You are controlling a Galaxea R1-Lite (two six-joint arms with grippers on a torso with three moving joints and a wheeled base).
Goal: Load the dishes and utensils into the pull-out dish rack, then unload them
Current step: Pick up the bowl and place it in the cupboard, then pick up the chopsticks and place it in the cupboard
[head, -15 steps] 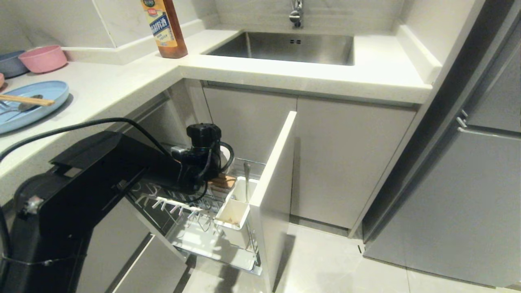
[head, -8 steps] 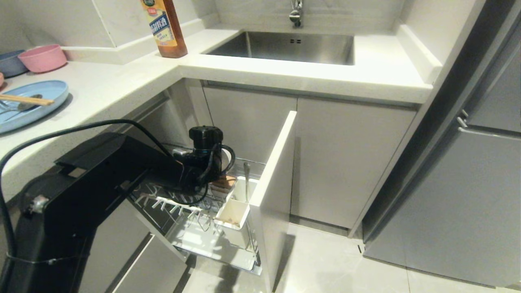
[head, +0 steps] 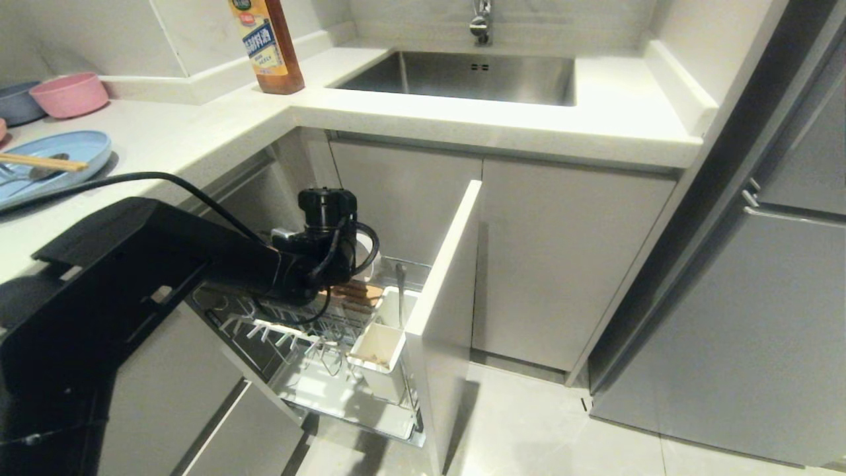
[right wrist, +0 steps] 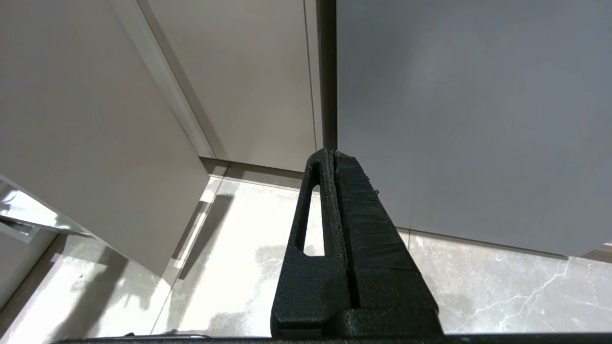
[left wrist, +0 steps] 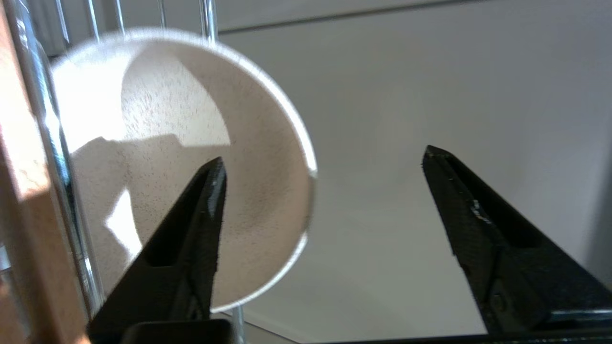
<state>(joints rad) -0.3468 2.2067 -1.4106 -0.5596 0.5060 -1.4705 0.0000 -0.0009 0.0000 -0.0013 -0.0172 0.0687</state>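
bowl point(left wrist: 181, 162): on edge in the rack point(head: 344, 370), against wires | left gripper point(left wrist: 320, 165): spread, holds nothing | likely light, stiff, slippery; pinch the rim | right gripper point(right wrist: 332, 157): pressed together, parked

Bottle point(head: 268, 43) label: blue print, not legible

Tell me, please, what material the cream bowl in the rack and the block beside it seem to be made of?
Cream bowl: probably matte ceramic or melamine, since it is finely speckled and not glossy. Slotted block: looks like wood, warm brown and unpainted.
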